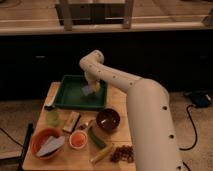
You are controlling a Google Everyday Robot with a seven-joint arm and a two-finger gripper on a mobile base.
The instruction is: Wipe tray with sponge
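The dark-green tray [70,95] sits at the back of the wooden table. My white arm reaches over it from the right. My gripper [91,88] hangs over the tray's right half. A small pale blue-grey sponge [88,90] with a yellowish part sits at the gripper's tip, low over the tray floor. I cannot tell whether it touches the floor.
In front of the tray stand a green bottle [52,116], a tan block [71,121], a dark bowl [108,120], a small orange cup [78,139] and an orange bowl [46,142] holding a folded cloth. A cucumber [97,137], a banana [101,153] and grapes [121,153] lie near the front edge.
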